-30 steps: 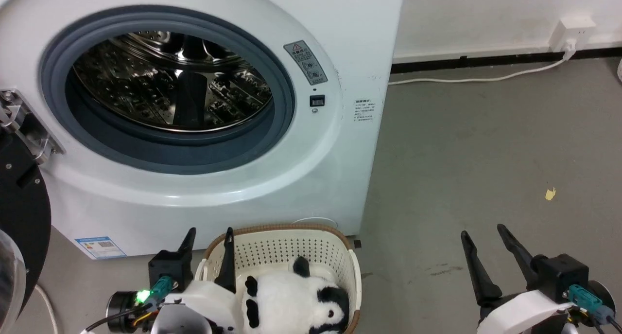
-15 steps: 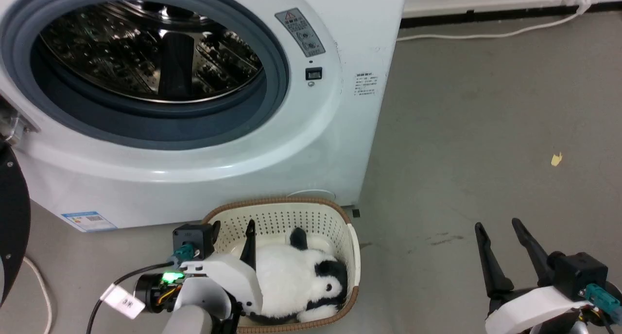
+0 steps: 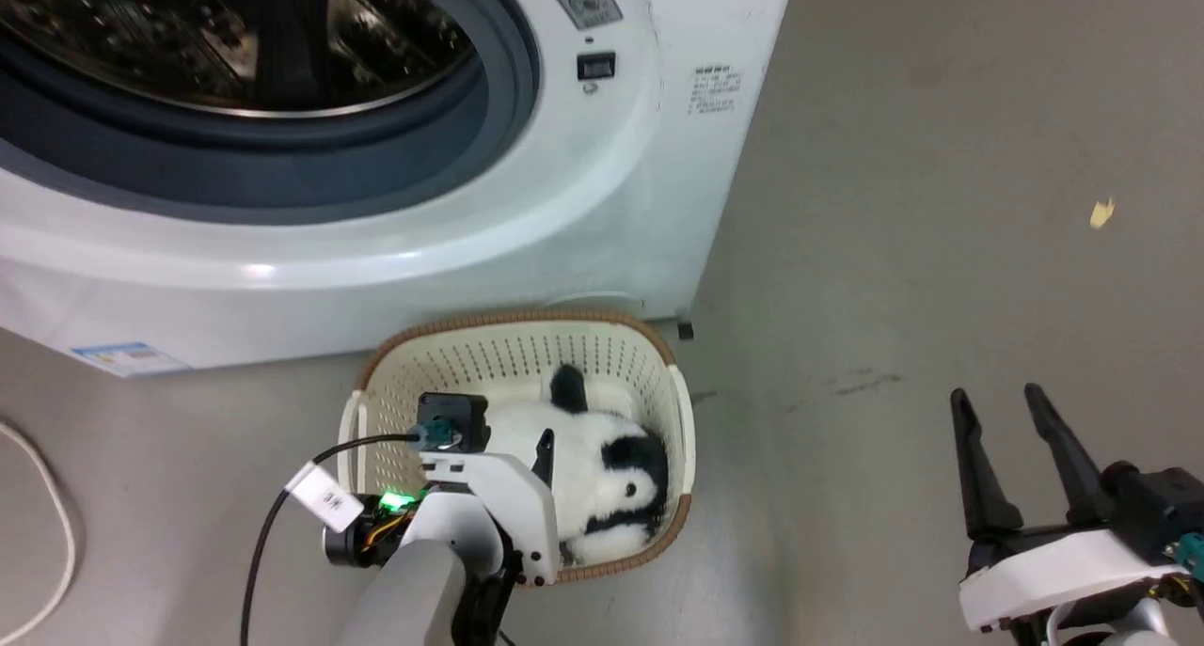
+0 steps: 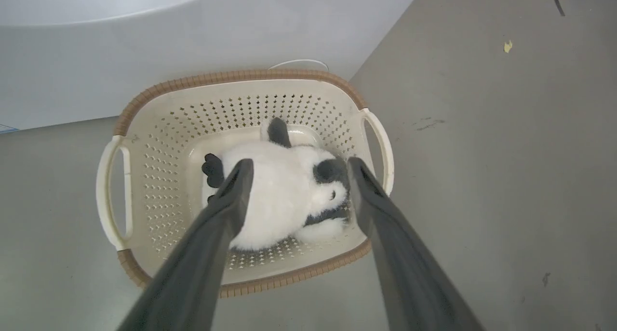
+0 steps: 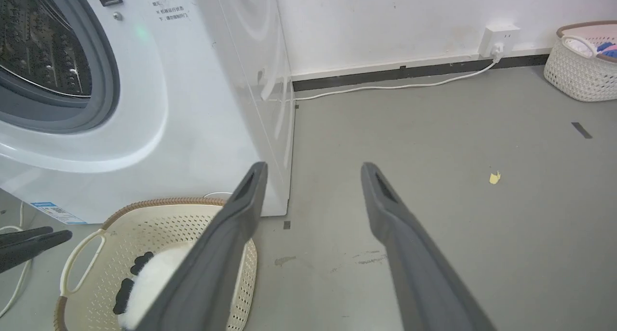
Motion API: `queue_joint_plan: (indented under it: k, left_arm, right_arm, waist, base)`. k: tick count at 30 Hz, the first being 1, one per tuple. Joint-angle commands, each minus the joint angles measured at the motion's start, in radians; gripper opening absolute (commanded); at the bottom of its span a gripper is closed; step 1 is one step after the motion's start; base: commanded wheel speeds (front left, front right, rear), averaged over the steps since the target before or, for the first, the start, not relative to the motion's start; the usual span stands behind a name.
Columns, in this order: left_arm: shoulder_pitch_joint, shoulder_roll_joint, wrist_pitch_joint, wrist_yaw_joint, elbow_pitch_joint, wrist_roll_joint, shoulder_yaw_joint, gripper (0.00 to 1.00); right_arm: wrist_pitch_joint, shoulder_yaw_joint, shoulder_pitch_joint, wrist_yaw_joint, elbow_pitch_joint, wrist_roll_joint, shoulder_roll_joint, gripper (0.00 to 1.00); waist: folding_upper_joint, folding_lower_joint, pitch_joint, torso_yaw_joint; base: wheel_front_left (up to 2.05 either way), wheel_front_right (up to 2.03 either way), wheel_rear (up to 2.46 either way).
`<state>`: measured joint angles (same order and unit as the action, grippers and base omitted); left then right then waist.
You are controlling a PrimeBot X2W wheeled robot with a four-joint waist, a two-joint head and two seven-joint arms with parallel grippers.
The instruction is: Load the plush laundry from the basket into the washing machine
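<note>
Washing machine point(image 3: 376, 251) opening past the top edge (sticker point(image 3: 713, 88) print too small), panda point(image 3: 602, 463) partly behind left arm point(image 3: 499, 510).

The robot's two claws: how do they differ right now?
The left gripper points down into the basket, while the right gripper hangs over the floor, well to the side. The plush laundry lies below the left gripper's fingers; the right gripper has nothing between its own. Both are open, with the same long dark fingers.
</note>
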<state>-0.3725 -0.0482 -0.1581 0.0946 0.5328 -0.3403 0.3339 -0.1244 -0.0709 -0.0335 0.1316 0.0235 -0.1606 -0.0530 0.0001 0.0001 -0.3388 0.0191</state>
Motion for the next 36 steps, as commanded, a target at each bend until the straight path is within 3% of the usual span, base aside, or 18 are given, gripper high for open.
queue_joint_plan:
  k: [1,12,36]
  left_arm:
    - [-0.035,-0.002,-0.002,0.009,0.029,-0.015,0.017,1.00]
    - [-0.135,-0.004,0.029,0.021,0.164,-0.047,0.092,1.00]
    - [-0.368,-0.002,0.091,0.063,0.432,-0.267,0.172,1.00]
  right_arm:
    - [-0.011,-0.007,-0.021,0.000,-0.009,-0.013,0.001,1.00]
    - [-0.027,-0.037,-0.027,-0.001,-0.048,-0.040,0.002,1.00]
    - [-0.027,-0.107,-0.023,-0.001,-0.199,-0.083,0.002,1.00]
  waist:
    - [-0.0001,-0.0001,-0.032,0.002]
    - [-0.0001,-0.0001,-0.145,-0.005]
    - [-0.0001,-0.0001,-0.399,-0.037]
  base:
    - [0.00,0.00,0.00]
    - [0.00,0.00,0.00]
    - [0.00,0.00,0.00]
